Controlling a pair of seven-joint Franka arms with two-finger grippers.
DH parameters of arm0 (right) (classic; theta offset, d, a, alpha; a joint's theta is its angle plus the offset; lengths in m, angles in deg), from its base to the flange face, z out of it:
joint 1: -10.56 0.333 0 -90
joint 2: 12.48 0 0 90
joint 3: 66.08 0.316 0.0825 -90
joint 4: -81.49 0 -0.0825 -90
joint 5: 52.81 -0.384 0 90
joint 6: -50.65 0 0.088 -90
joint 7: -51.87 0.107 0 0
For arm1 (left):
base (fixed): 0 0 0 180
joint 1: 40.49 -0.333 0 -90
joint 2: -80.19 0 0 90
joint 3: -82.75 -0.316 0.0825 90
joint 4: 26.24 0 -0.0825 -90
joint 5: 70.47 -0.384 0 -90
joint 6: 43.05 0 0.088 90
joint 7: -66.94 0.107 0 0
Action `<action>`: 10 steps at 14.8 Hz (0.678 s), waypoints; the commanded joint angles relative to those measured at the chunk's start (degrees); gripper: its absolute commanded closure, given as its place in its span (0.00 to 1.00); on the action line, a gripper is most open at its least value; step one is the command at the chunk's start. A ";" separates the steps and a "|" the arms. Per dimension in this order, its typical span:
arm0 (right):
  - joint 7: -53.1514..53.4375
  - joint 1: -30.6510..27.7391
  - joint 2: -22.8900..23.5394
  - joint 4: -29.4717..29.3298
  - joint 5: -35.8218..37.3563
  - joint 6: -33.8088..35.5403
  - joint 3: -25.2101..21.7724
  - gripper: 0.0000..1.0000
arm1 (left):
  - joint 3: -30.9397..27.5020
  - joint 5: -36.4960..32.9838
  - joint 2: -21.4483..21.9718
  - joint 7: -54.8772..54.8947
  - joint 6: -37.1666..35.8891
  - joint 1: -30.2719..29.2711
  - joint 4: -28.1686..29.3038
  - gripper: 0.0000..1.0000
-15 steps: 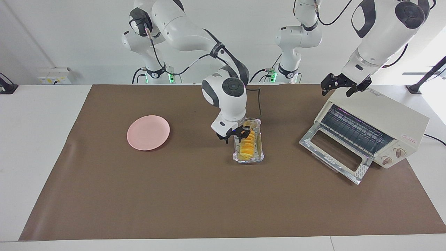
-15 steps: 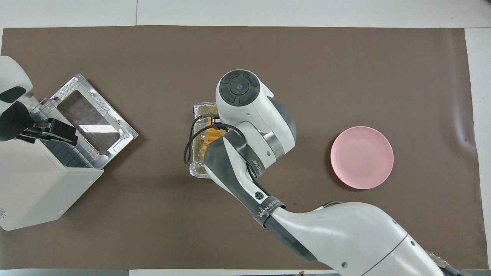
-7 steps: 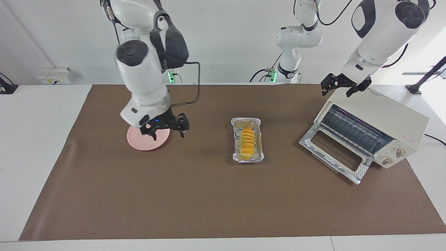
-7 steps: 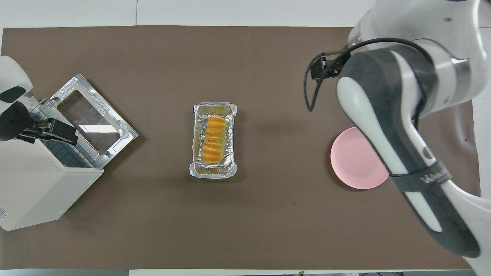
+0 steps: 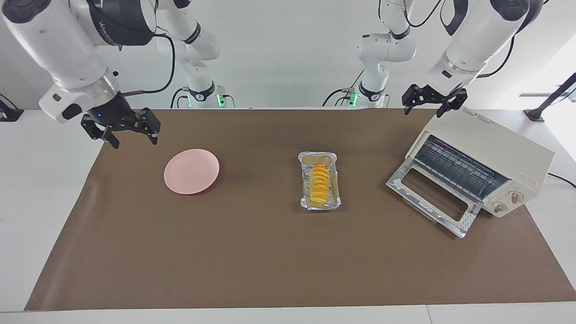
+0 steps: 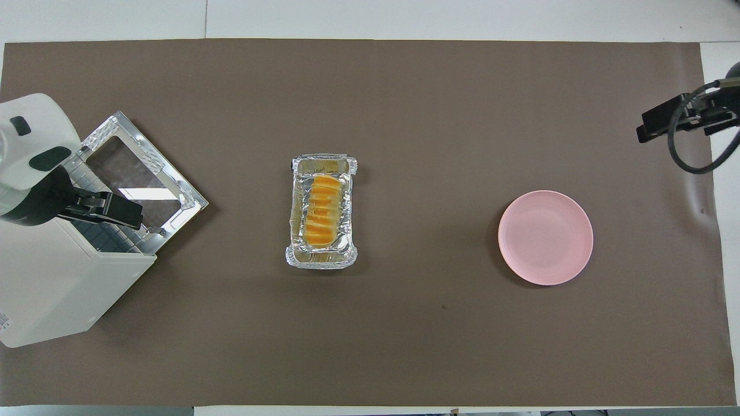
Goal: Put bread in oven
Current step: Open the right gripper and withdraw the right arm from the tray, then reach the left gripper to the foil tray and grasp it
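A: Where's the bread [image 5: 318,184]?

B: Lying in the foil tray [image 5: 335,186] mid-tabletop [image 5: 252,252], between the plate [image 5: 191,171] and the oven [image 5: 490,157]. It looks light and soft, its ridged segments likely to squash or part under a hard pinch.

A: So where to grip?

B: Across the middle, on the long sides, gently. The tray's thin walls crowd those sides, so the jaws must drop inside them; the tray may lift along.

A: Anything blocking?

B: No. The oven door [image 5: 432,202] lies open, the rack exposed. The left gripper [image 5: 434,104] hangs over the oven's top, jaws spread, empty. The right gripper [image 5: 127,131] is over the tabletop's edge at its own end, near the plate, jaws wide, empty.
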 commanded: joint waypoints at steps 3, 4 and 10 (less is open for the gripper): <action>-2.05 -2.34 -7.80 5.64 0.22 4.96 1.07 0.00 | 1.38 2.67 -6.65 -15.62 18.49 15.30 1.37 0.00; -2.05 -2.34 -7.89 5.98 0.14 4.97 1.07 0.00 | 1.29 2.59 -12.43 -18.52 20.71 17.94 -2.12 0.00; -1.96 -2.52 -13.86 19.68 0.40 -6.80 0.98 0.00 | 0.77 -4.33 -33.91 -25.21 27.50 23.85 -13.67 0.00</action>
